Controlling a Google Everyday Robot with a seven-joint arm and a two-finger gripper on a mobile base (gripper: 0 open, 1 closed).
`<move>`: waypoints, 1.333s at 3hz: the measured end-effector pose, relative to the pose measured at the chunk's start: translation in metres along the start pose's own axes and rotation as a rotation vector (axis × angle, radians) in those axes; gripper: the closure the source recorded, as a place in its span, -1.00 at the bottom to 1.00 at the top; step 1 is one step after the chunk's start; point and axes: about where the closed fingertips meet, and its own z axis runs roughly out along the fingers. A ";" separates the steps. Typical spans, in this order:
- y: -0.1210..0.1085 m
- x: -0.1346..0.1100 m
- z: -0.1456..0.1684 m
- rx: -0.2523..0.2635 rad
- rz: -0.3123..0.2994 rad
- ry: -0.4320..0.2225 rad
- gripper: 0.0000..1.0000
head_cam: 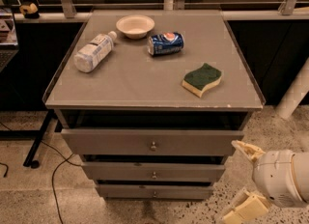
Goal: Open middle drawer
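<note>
Gripper (pixel 244 179), seemingly clear, beside middle drawer (pixel 120 172)

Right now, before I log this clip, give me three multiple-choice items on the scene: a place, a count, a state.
1. Where is the gripper?
A. low, to the right of the middle drawer, not touching it
B. gripping its knob
C. out of view

2. How many things lie on the cabinet top?
A. two
B. four
C. six

3. How does the Pepsi can sit?
A. upright
B. on its side
C. crushed flat

Answers:
1 A: it hangs open by the cabinet's lower right corner.
2 B: plastic bottle, bowl, can, green sponge.
3 B: its round wall rests on the top.
</note>
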 end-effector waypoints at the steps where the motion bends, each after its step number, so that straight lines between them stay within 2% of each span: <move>1: 0.000 0.000 0.000 0.000 0.000 0.000 -1.00; 2: 0.000 0.000 0.000 0.000 0.000 0.000 -0.62; 4: 0.000 0.000 0.000 0.000 0.000 0.000 0.31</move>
